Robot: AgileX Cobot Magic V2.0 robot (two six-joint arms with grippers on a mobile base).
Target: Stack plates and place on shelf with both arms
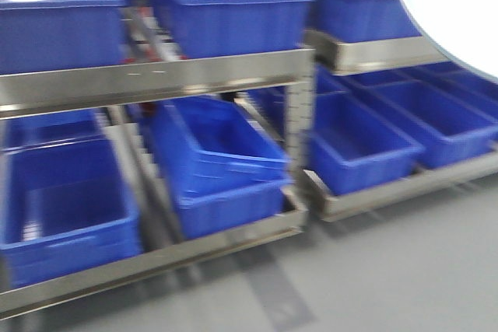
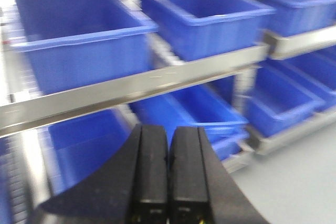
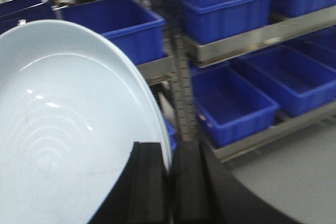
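Observation:
My right gripper [image 3: 169, 153] is shut on the rim of a pale bluish-white plate [image 3: 63, 129], held on edge in the air and filling the left half of the right wrist view. The same plate shows as a pale curved shape at the top right of the front view [image 1: 451, 5]. I cannot tell whether it is one plate or two stacked. My left gripper [image 2: 168, 142] is shut and empty, its two black fingers pressed together, facing the stainless-steel shelf rail [image 2: 136, 87]. The shelf also shows in the front view [image 1: 156, 75]. Neither gripper itself shows in the front view.
Big blue plastic crates [image 1: 222, 5] fill both shelf levels, with more on a second rack at the right [image 1: 358, 141]. One lower crate [image 1: 218, 153] sits tilted. Grey floor [image 1: 373, 270] lies in front of the racks. All views are motion-blurred.

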